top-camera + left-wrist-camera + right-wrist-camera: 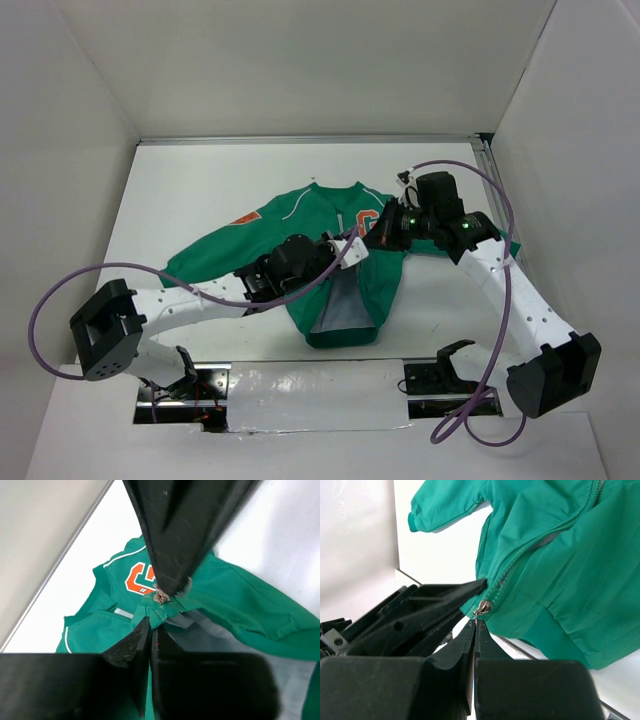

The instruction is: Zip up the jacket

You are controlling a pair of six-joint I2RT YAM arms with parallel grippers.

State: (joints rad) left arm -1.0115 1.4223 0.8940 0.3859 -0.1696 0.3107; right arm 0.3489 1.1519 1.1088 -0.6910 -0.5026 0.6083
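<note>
Here the left hand (150,626) pinches the jacket (303,216) fabric while the right hand (476,623) clamps its zipper pull (483,607).

**White walls around a white table**

We see a white table (200,190) closed in by plain white walls: one at 12 o'clock (320,60), one at 9 (50,150), one at 3 (580,120). A thin metal rail (300,139) edges its far side. At 6 o'clock a shiny strip (310,395) catches the light.

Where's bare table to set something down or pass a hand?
Free: the far strip of table between jacket collar and back wall; near-right patch between hem and right arm. Crowded: centre, left gripper and right gripper on the jacket front.
</note>
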